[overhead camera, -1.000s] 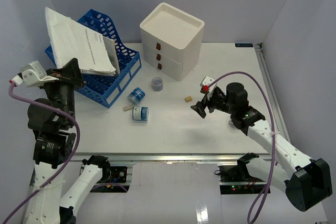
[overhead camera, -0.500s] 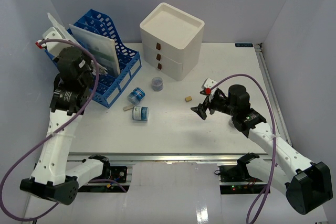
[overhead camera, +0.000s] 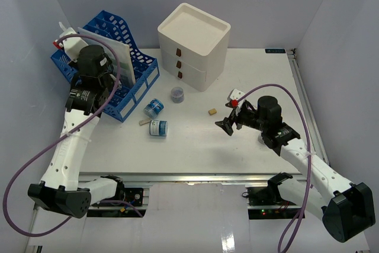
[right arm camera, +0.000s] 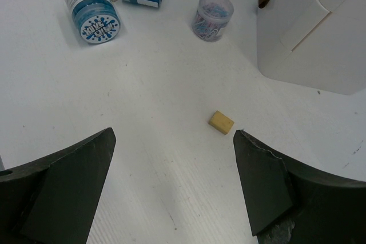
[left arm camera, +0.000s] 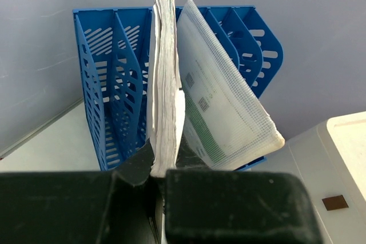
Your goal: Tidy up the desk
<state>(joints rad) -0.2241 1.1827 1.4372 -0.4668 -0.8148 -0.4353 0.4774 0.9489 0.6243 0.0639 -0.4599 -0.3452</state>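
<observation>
**Colleague:** Where is the worktop, and what's on it?

**Me:** The large flat white worktop [overhead camera: 195, 146] spreads out ahead of both arm bases in my top view, with its metal rail along the near edge. A blue slotted plastic file rack [overhead camera: 141, 74] stands at the back left, and a white three-drawer box [overhead camera: 193, 45] at the back centre. Between them and nearer to me lie two round tubs with blue labels [overhead camera: 154, 108], both on their sides. A small clear jar of coloured paper clips [right arm camera: 213, 16] stands just in front of the box. A little tan block [right arm camera: 221, 122] sits apart, on bare surface.

**Colleague:** What are the fingers doing?

**Me:** The left arm's fingers [left arm camera: 177, 184] are pinched on the lower edge of a thick white stack of paper [left arm camera: 164, 84]. I'm holding the stack upright and edge-on at the rack. I can't tell whether it sits inside a slot. Beside it a white document in a mesh-textured sleeve [left arm camera: 223, 118] leans tilted in the rack. The right arm's fingers [overhead camera: 227, 125] are spread wide and hold nothing. They hover over the worktop, with the tan block just ahead between them.
</observation>
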